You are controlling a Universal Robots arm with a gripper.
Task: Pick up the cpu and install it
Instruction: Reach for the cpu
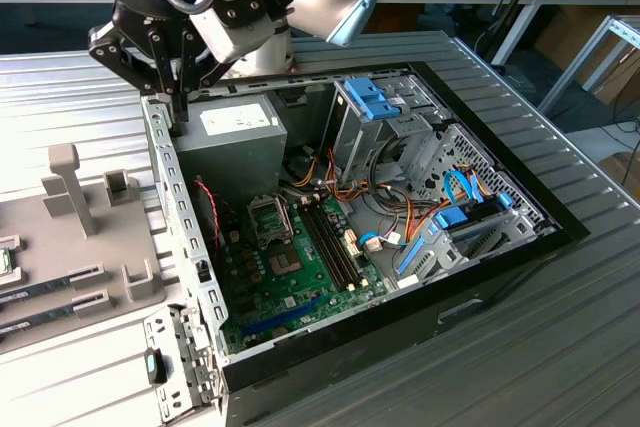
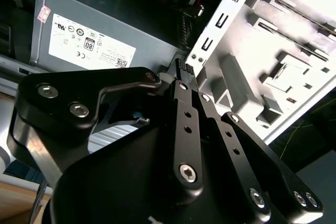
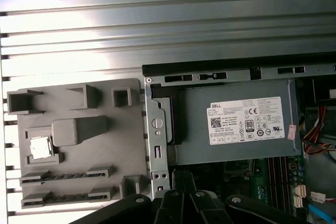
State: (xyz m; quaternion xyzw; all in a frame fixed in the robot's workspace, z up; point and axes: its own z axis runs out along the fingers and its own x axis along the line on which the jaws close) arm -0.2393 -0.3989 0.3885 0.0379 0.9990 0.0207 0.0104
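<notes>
Likely light and fragile, best pinched by its edges, the cpu (image 3: 39,148) lay in the grey tray (image 3: 126,140); beside the tray, the gripper (image 2: 184,71) had its fingers clenched, empty.

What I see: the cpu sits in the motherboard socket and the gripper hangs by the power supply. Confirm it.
Not quite: the cpu lies in the grey tray outside the case, as the first wrist view shows. The gripper does hang by the power supply.

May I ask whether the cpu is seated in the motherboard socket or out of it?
Out: in the first wrist view the cpu lies in a recess of the grey holder tray, outside the case.
</notes>
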